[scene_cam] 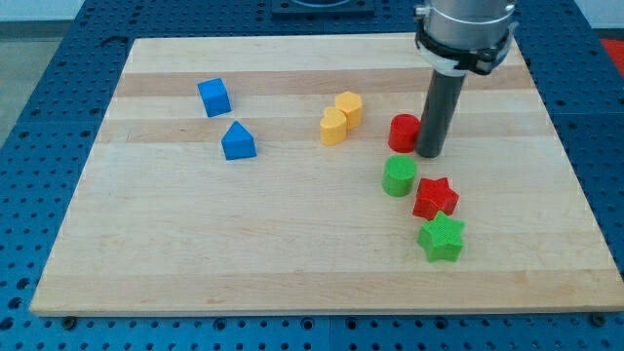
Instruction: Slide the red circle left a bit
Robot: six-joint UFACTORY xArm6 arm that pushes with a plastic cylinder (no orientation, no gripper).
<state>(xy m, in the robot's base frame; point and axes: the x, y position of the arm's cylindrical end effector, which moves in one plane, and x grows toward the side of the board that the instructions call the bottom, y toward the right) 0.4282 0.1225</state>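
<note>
My tip (430, 154), a bare rod end effector that grips nothing, sits touching the right side of the red circle (404, 132), a light, rigid block that should slide easily on the counter (292, 244) if pushed squarely there.

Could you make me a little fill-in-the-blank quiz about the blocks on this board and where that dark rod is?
My tip rests right beside the red circle, on its ____ side in the view.
The block nearest below the red circle is the ____ circle.
The red star lies just above the ____ star.
The two blue blocks sit toward the view's ____.

Missing words: right; green; green; left
</note>
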